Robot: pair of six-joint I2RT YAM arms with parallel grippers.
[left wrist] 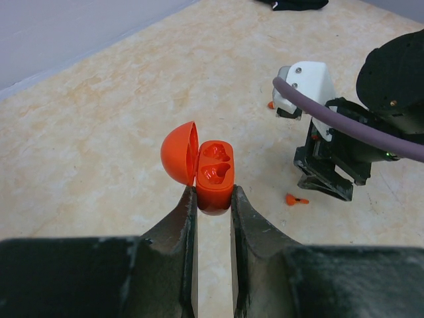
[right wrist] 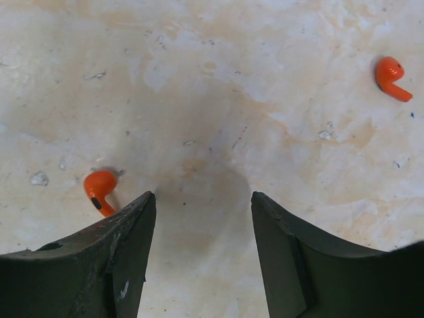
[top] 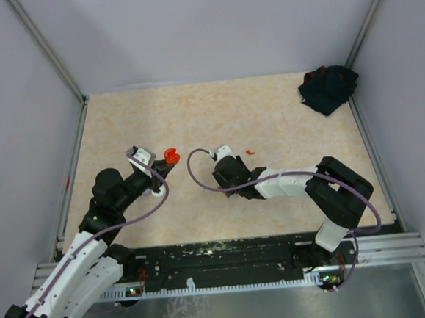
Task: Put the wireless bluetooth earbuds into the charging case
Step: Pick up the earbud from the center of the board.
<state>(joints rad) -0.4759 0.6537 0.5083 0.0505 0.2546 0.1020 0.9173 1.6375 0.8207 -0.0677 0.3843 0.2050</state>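
Note:
An orange charging case with its lid swung open is clamped at its base by my left gripper, shut on it; both sockets look empty. From above, the case shows at the tip of the left gripper. My right gripper hangs open, pointing down over the table, with nothing between its fingers. One orange earbud lies just outside its left finger. A second earbud lies farther off at the upper right, also visible from above as an orange speck.
A dark crumpled cloth lies at the table's back right corner. The right gripper and its purple cable stand a short way right of the held case. Grey walls close in the table on three sides.

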